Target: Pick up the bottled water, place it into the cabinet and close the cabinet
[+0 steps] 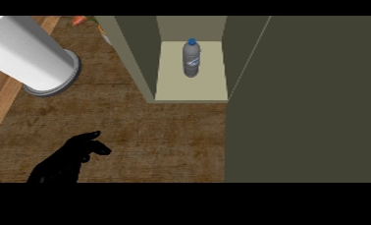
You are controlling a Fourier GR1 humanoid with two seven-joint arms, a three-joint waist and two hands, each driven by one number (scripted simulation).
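The water bottle [191, 59], clear with a blue cap and a label, stands upright on the pale floor of the open cabinet [190, 90], near the middle. The dark olive cabinet door [304, 101] is swung open and fills the view's right side. My left hand [69, 160] rests low at the lower left over the wooden counter. It is well away from the cabinet, with its fingers relaxed and nothing in it. My right hand does not show.
A large white cylinder [36, 54] with a grey rim lies tilted at the upper left. An orange item [80, 20] and part of a pale dish [104, 35] peek out behind the cabinet's left wall [134, 57]. Brown counter [167, 140] stretches in front of the cabinet.
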